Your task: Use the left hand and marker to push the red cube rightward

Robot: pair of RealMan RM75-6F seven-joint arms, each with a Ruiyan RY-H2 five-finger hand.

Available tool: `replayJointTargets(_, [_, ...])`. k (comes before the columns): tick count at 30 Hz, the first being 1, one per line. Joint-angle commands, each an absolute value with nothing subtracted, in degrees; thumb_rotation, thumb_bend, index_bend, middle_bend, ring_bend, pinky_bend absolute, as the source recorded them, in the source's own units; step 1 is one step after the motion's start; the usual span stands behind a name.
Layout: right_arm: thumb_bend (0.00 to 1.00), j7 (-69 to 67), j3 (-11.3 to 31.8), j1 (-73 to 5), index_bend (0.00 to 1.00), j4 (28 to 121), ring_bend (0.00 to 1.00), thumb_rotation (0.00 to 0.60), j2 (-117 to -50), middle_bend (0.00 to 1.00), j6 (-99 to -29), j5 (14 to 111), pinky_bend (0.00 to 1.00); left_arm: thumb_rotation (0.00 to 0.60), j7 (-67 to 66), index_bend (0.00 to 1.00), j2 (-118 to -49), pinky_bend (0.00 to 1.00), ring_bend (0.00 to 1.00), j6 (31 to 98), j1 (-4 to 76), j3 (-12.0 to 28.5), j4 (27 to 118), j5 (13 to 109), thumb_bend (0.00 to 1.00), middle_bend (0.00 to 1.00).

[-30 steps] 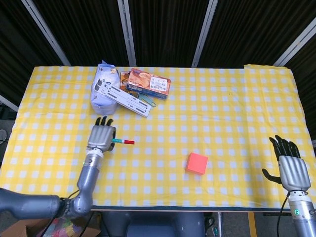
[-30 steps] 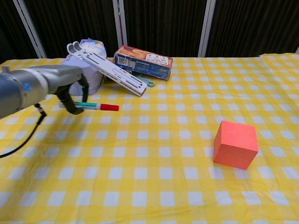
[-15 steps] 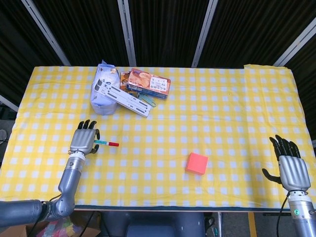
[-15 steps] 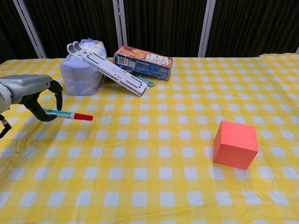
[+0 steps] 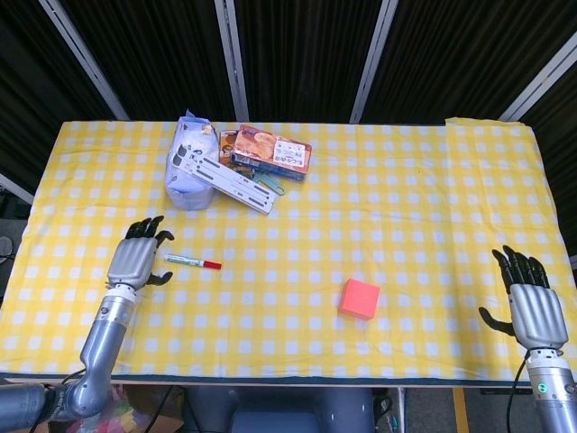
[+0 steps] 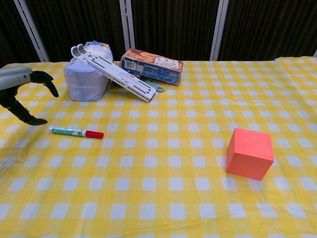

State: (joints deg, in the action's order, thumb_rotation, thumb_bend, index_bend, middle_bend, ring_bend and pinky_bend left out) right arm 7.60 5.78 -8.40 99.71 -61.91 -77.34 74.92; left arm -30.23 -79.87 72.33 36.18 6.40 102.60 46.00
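1. Head view, counter (image 5: 406, 198): covered with a yellow-and-white checked cloth; carries every item below.
2. White slotted stand (image 5: 223, 176) (image 6: 114, 72): long, flat, leaning tilted across the pale blue package and reaching toward the box; far left part of the counter.
3. Pale blue package (image 5: 185, 185) (image 6: 84, 84): under the upper end of the stand.
4. Printed orange box (image 5: 273, 152) (image 6: 153, 64): lying flat, just beside the stand on its right.
5. Left hand (image 5: 135, 259) (image 6: 20, 94): at the left edge of the counter, fingers released and spread, holding nothing; just left of the marker and apart from it.
6. Right hand (image 5: 527, 302): near the front right corner, fingers extended and apart, holding nothing; seen only from the head camera.
7. Red cube (image 5: 359, 299) (image 6: 250, 153): resting on the cloth right of centre, toward the front edge, well apart from marker and both hands.
8. Marker (image 5: 192, 262) (image 6: 75, 132): lying flat on the cloth, green-patterned barrel with red cap pointing right, between left hand and cube.
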Motion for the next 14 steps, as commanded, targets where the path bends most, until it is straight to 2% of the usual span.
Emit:
replayJointTargets(1, [0.30,7.8,5.8,-8.4,0.00,99.5,0.00,0.600,-62.2,0.00,-77.7,75.2,0.00,0.600,-24.9,0.10,-74.8,0.00,0.00,77.3,30.3,2.0,104.3,54.2,0.23,0.01])
replayJointTargets(4, [0.30,8.3,5.9,-8.3,0.00,99.0,0.00,0.600,-62.7,0.00,-78.6,75.9,0.00,0.600,-21.5,0.00,-71.6,0.00,0.00,80.5,26.1,-1.8,102.9,60.1,0.17,0.00])
replayJointTargets(9, [0.30,8.6,6.1,-8.2,0.00,97.9,0.00,0.600,-63.7,0.00,-80.3,77.5,0.00,0.600,-16.1,0.00,-68.1,0.00,0.00,85.7,20.2,-6.1,100.7,68.6,0.13,0.00])
replayJointTargets(14, [0.30,9.1,6.0,-8.2,0.00,97.5,0.00,0.600,-64.1,0.00,-80.6,78.2,0.00,0.600,-13.2,0.00,-67.7,0.00,0.00,90.6,16.3,-7.5,97.2,74.0,0.13,0.00])
